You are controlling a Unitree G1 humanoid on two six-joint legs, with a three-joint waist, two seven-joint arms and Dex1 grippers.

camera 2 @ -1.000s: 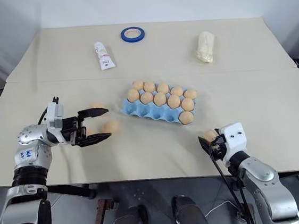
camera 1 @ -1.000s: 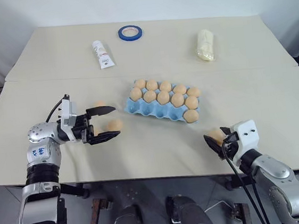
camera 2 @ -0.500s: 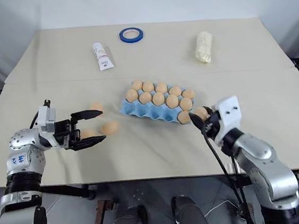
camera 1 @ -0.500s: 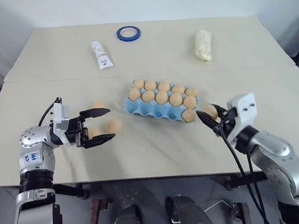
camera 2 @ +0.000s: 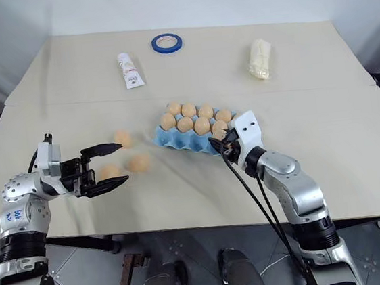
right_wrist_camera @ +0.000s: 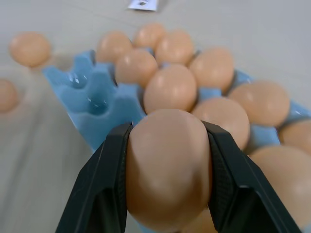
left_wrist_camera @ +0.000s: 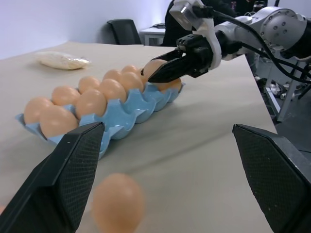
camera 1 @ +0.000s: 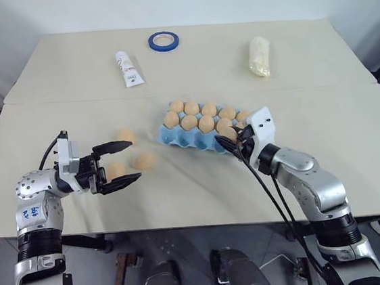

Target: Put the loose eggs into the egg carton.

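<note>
The light blue egg carton point(camera 1: 170, 138) lies mid-table with most cups filled; three cups at its near left end point(right_wrist_camera: 90, 95) are bare. My right gripper point(camera 1: 228, 140) hovers at the carton's near right end, shut on a tan egg point(right_wrist_camera: 167, 164) that sits between its black fingers point(right_wrist_camera: 103, 182). Three loose eggs lie on the table left of the carton: one farther back point(camera 1: 127, 135), one close to the carton point(camera 1: 145, 160) and one nearer me point(camera 1: 115, 171). My left gripper point(camera 1: 135, 160) is open beside them, pointing toward the carton, nothing held.
A blue tape ring point(camera 1: 164, 41), a white tube point(camera 1: 128, 69) and a pale bag point(camera 1: 259, 57) lie on the far half of the table, beyond a seam. The table's front edge runs just below both arms.
My right gripper closed on an egg near the front right edge, lifted it and carried it left and forward to the carton's near right end. The left gripper drew back slightly, still open.
</note>
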